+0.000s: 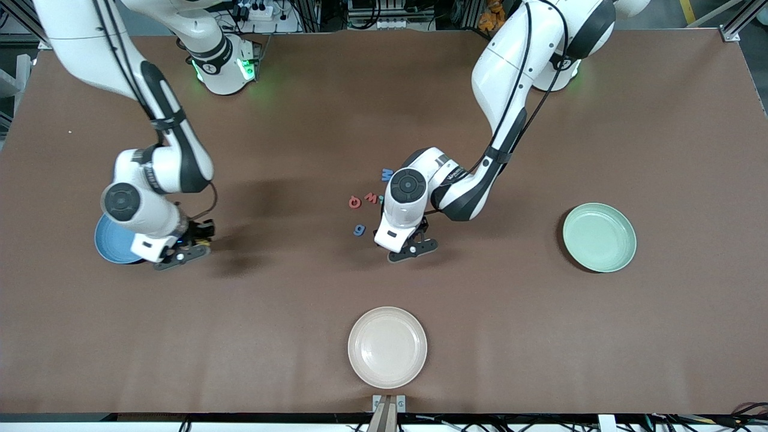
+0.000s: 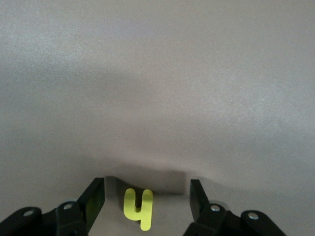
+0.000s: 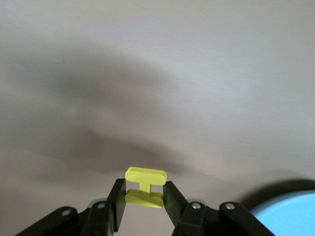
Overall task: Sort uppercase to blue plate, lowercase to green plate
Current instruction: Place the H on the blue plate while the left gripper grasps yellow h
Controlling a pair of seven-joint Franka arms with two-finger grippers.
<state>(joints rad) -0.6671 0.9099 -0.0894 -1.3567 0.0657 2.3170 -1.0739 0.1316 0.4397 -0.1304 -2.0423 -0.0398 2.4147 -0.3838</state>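
Observation:
My right gripper (image 1: 193,241) is shut on the yellow H (image 3: 144,187) and holds it above the table, just beside the blue plate (image 1: 111,243), whose rim also shows in the right wrist view (image 3: 291,212). My left gripper (image 1: 414,241) is open and low over the table's middle. Its fingers (image 2: 94,200) stand on either side of the yellow h (image 2: 139,209), which lies flat, untouched. Near it lie the blue M (image 1: 387,174), red Q (image 1: 354,202), red w (image 1: 372,198) and blue g (image 1: 359,229). The green plate (image 1: 599,237) is empty at the left arm's end.
A cream plate (image 1: 387,347) sits near the table's front edge, nearer to the camera than the letters. The left arm's wrist covers part of the letter cluster. Bare brown table lies between the plates.

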